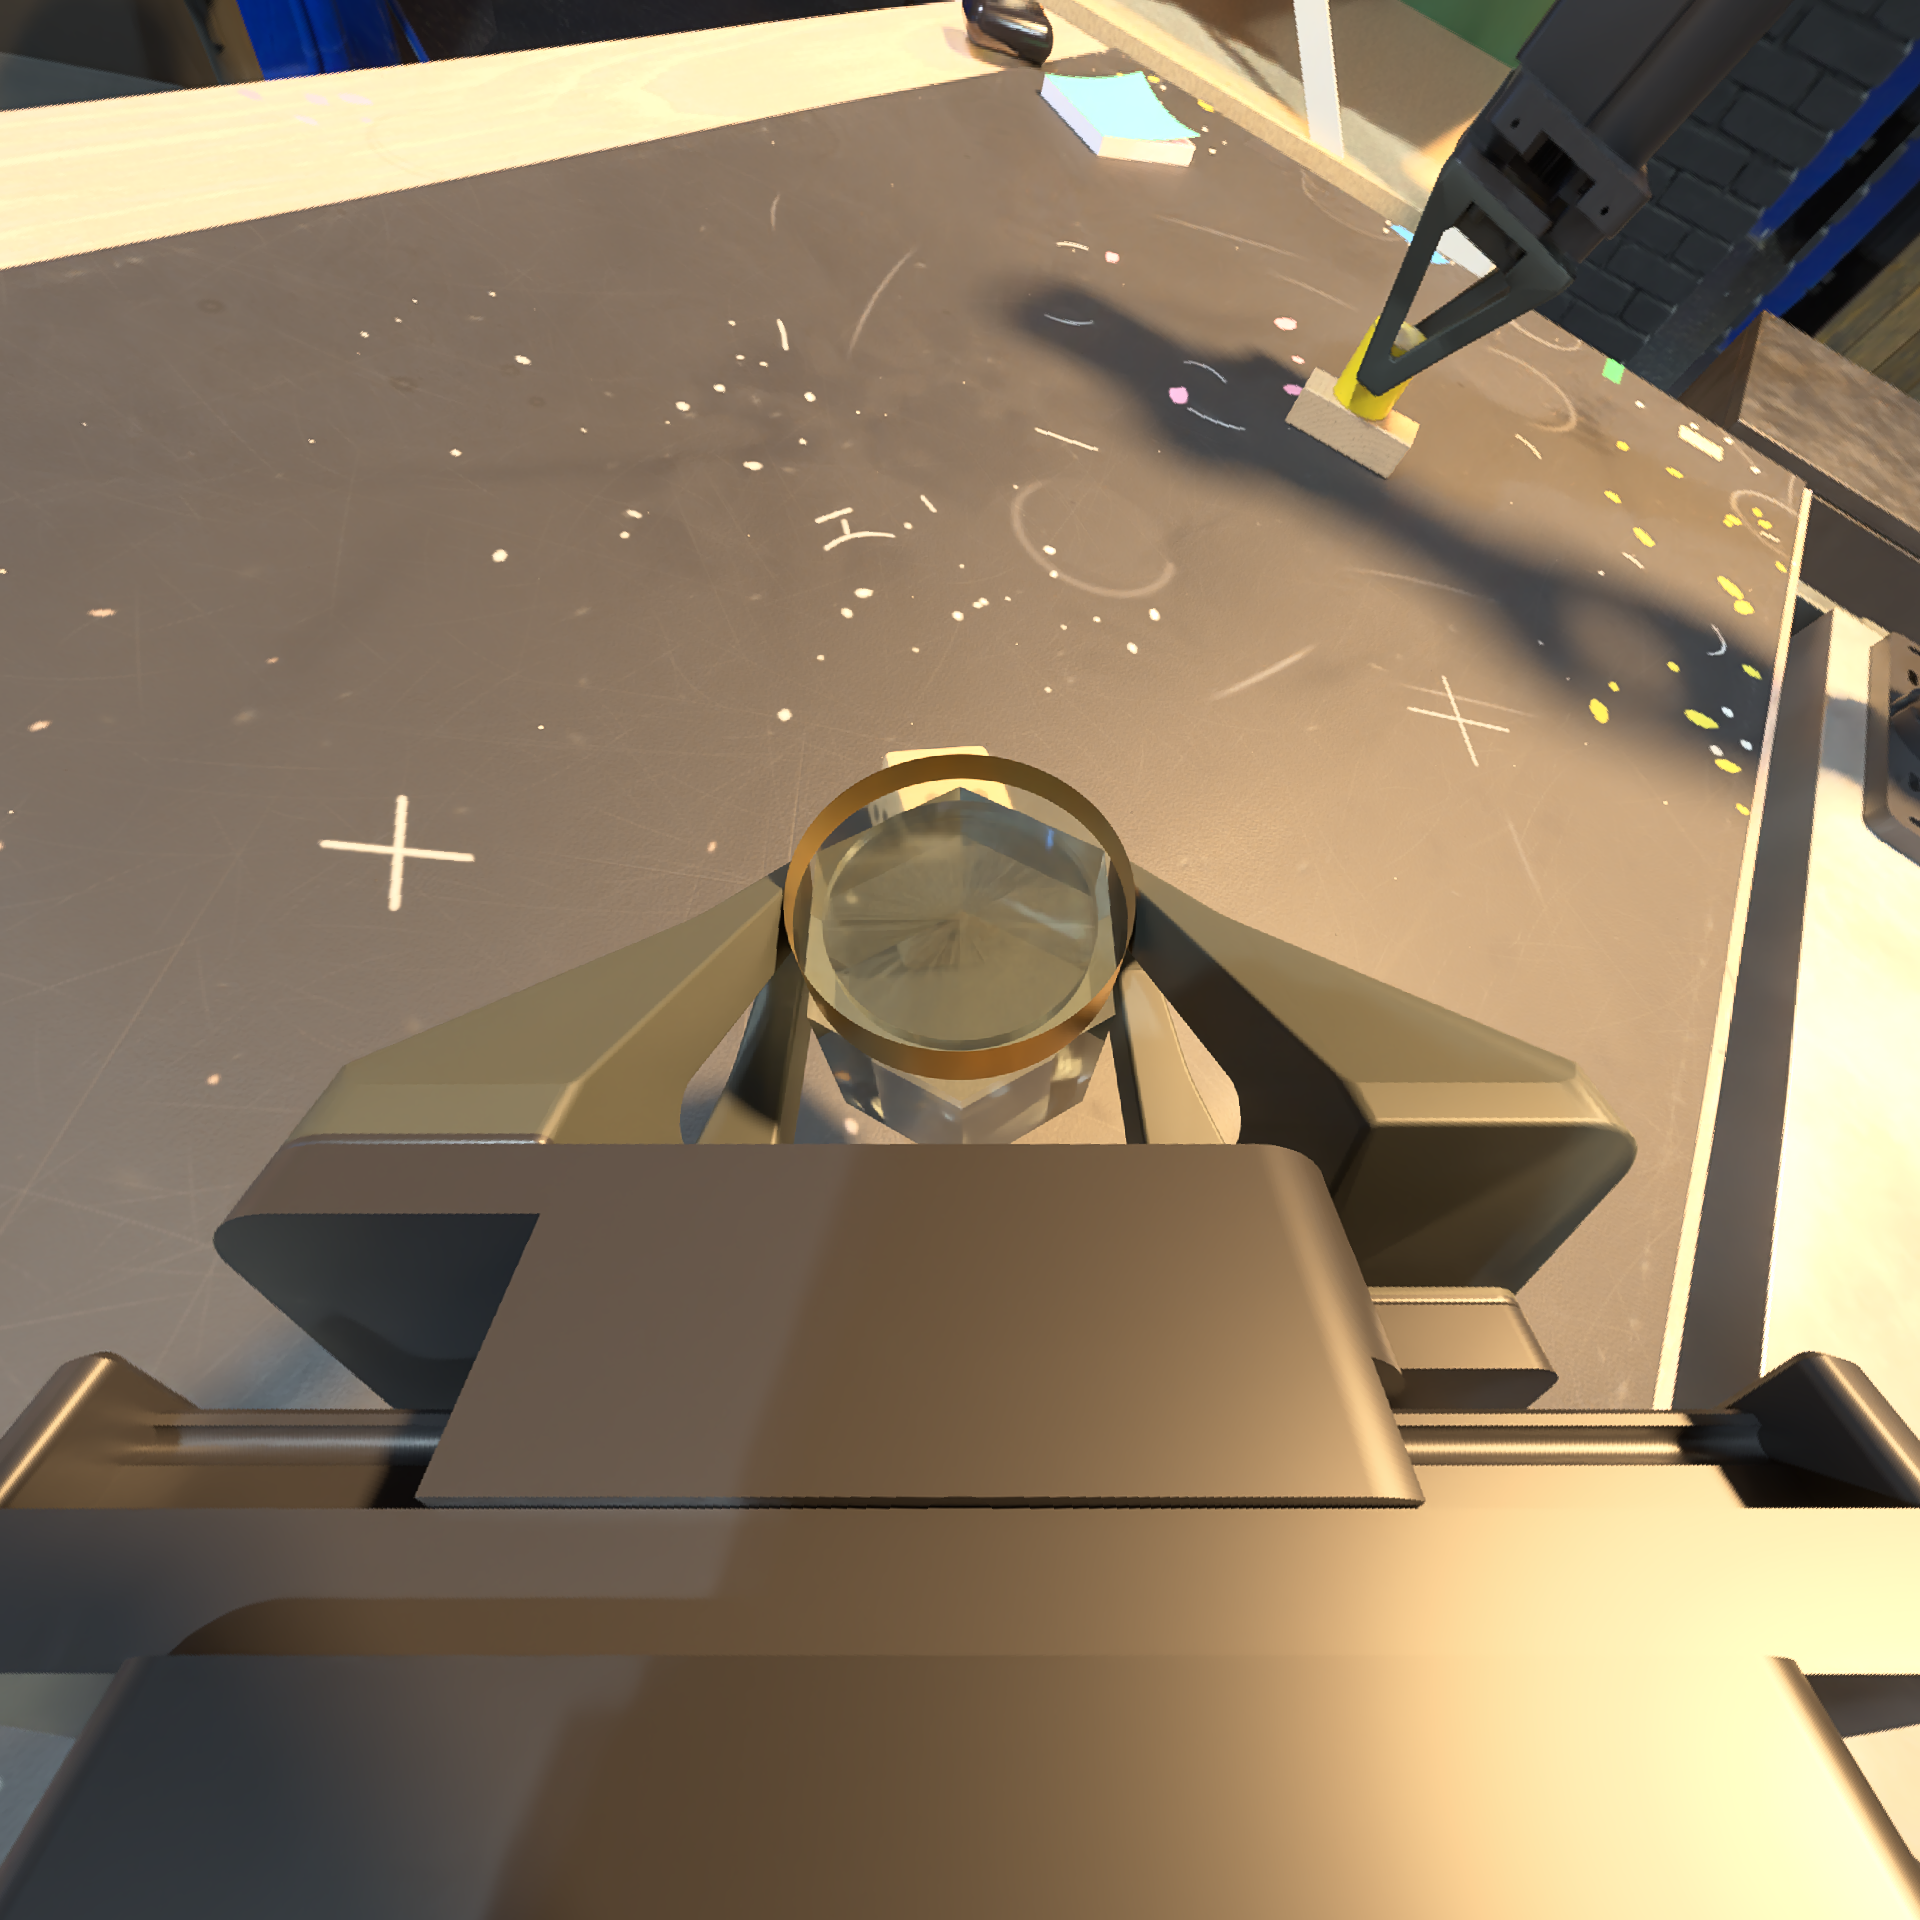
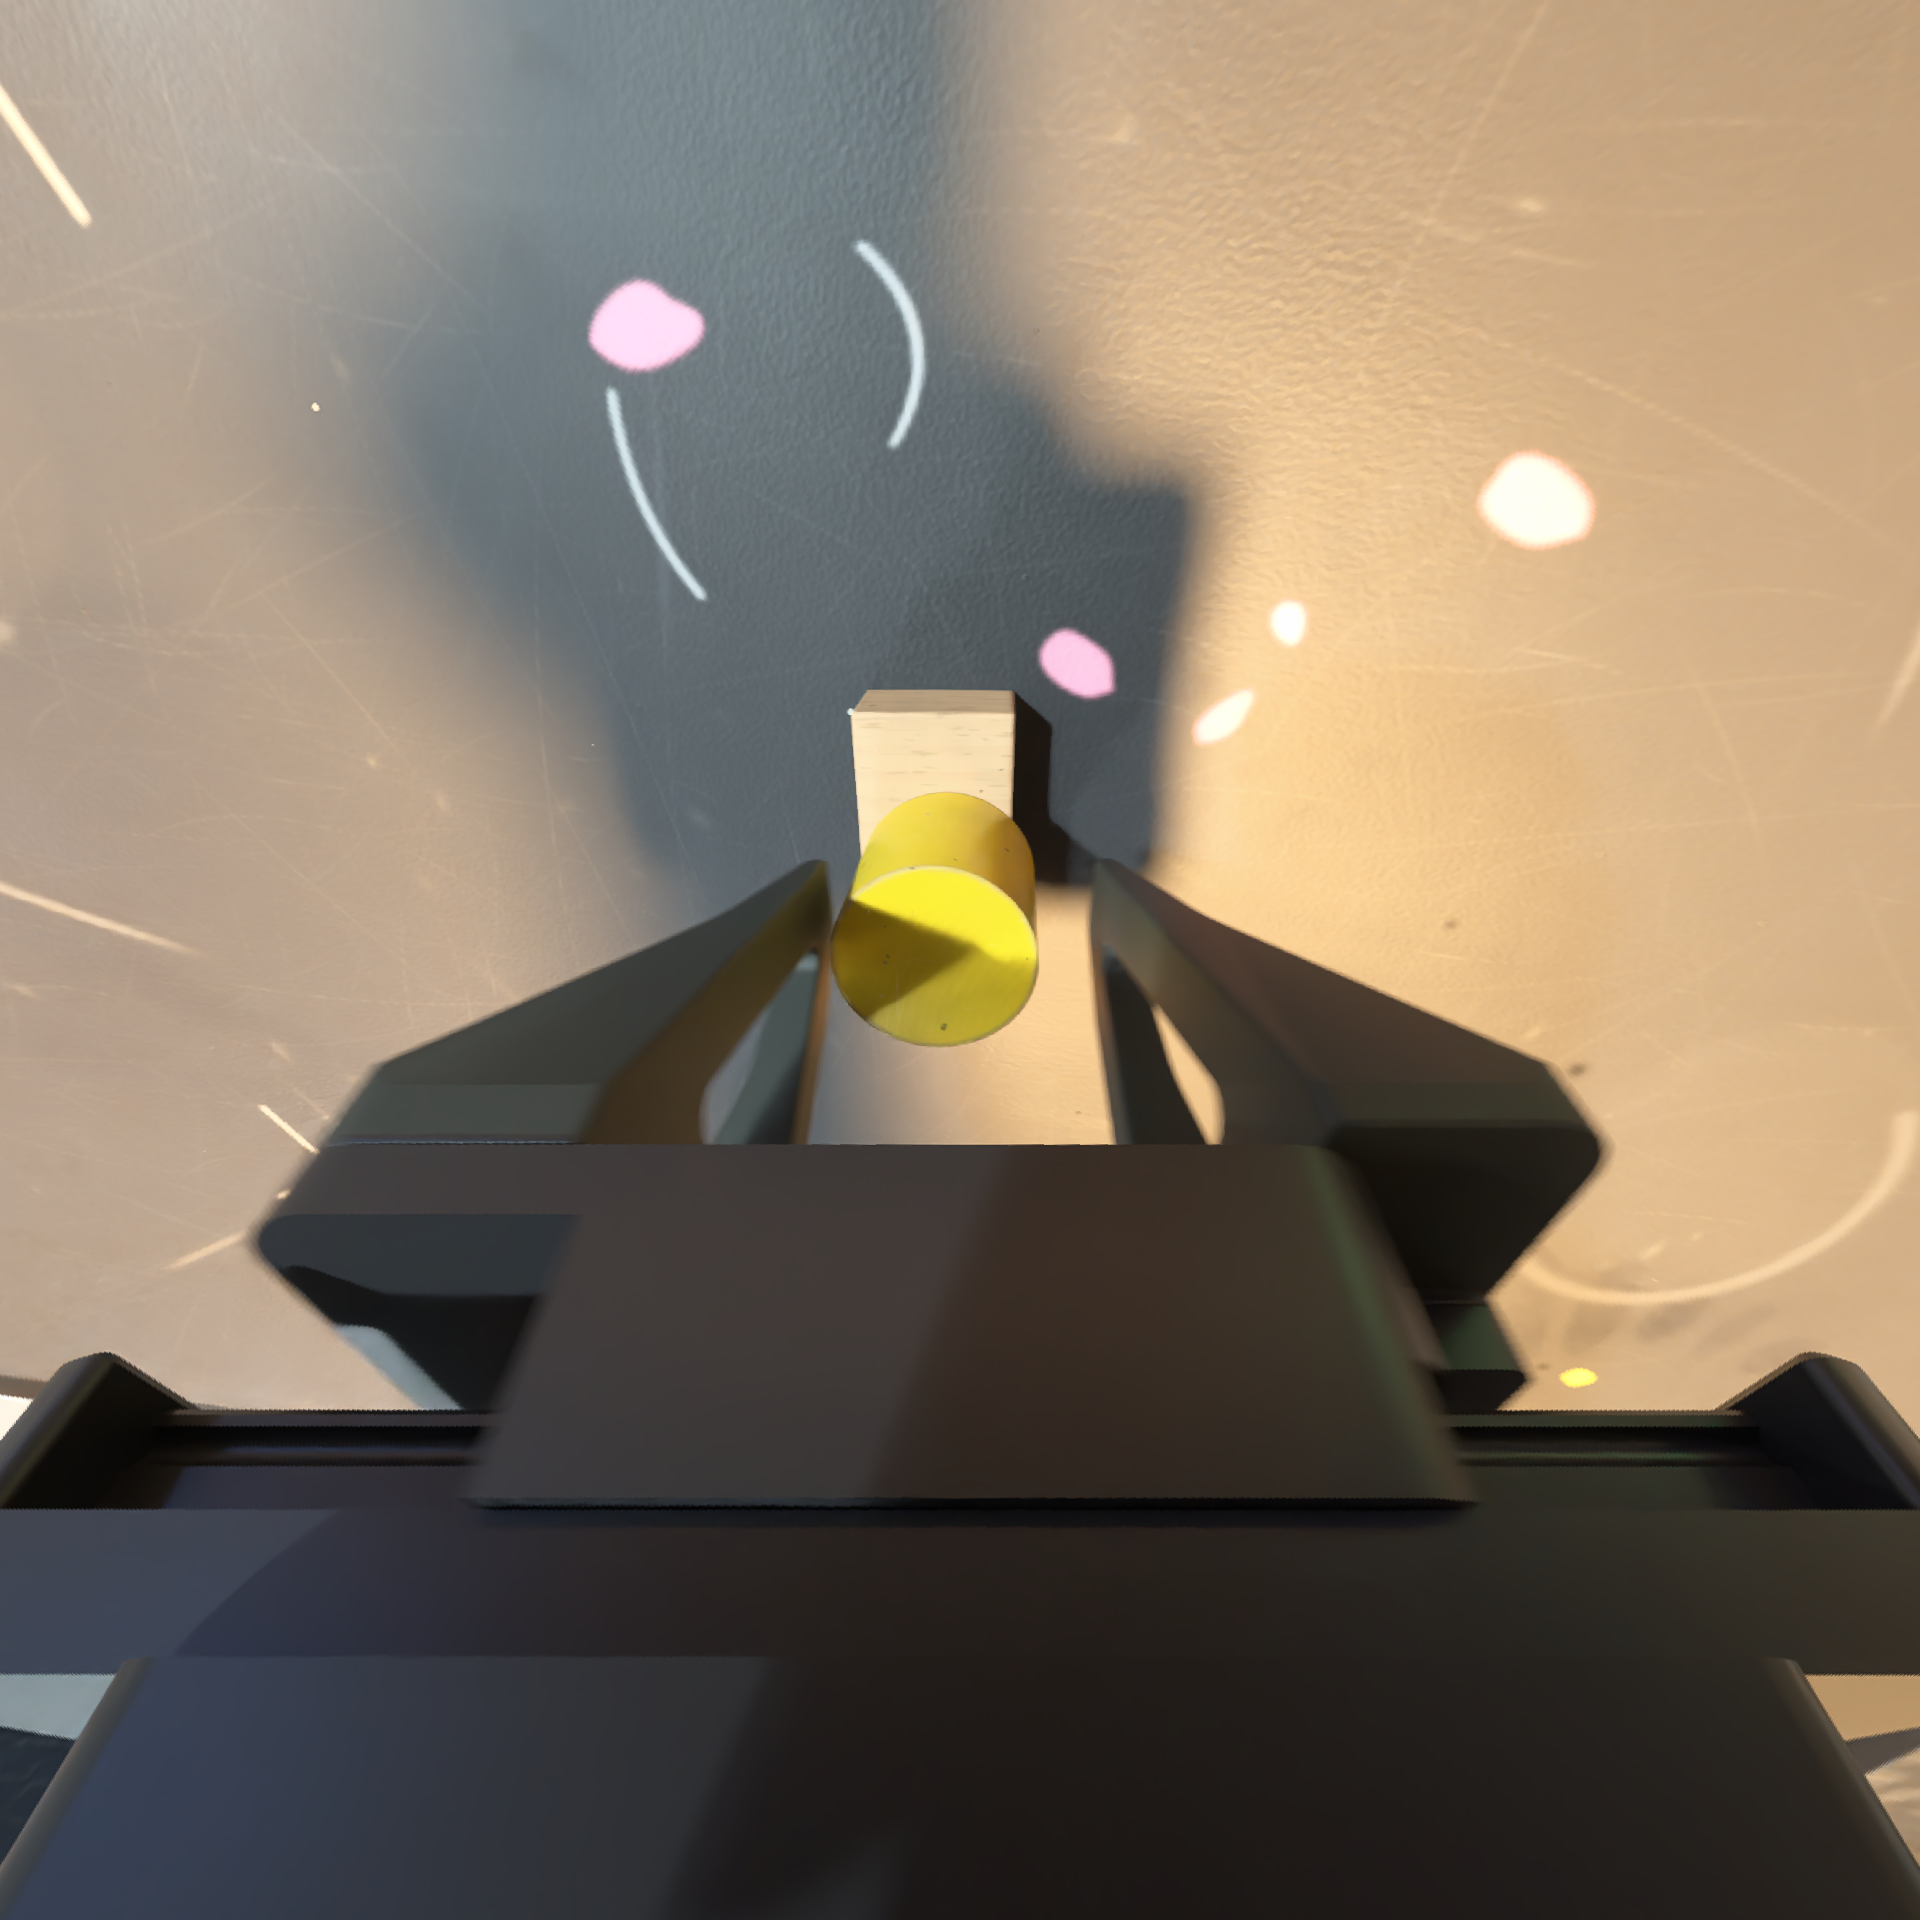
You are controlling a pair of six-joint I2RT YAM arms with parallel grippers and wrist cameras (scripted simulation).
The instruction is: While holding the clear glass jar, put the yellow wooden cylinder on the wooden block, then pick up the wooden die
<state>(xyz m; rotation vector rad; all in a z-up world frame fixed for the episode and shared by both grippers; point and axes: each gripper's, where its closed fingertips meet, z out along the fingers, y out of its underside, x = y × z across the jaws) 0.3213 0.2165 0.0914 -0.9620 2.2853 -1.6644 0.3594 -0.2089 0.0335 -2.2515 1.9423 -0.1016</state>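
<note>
My left gripper (image 1: 958, 902) is shut on the clear glass jar (image 1: 956, 997) with a gold rim, held above the dark mat (image 1: 623, 623). A pale wooden piece (image 1: 935, 756), perhaps the die, peeks out behind the jar's rim and is mostly hidden. The yellow wooden cylinder (image 2: 935, 935) stands upright on the wooden block (image 2: 932, 753). My right gripper (image 2: 961, 883) is open around it, with a gap at the right finger. In the left wrist view the right gripper (image 1: 1387, 364) straddles the cylinder (image 1: 1363, 390) on the block (image 1: 1351, 434).
A flat light blue and white piece (image 1: 1122, 120) lies at the mat's far edge, with a black object (image 1: 1008, 26) beyond it. The mat's right edge (image 1: 1725, 935) borders a pale table. A dark box (image 1: 1829, 416) stands at the far right.
</note>
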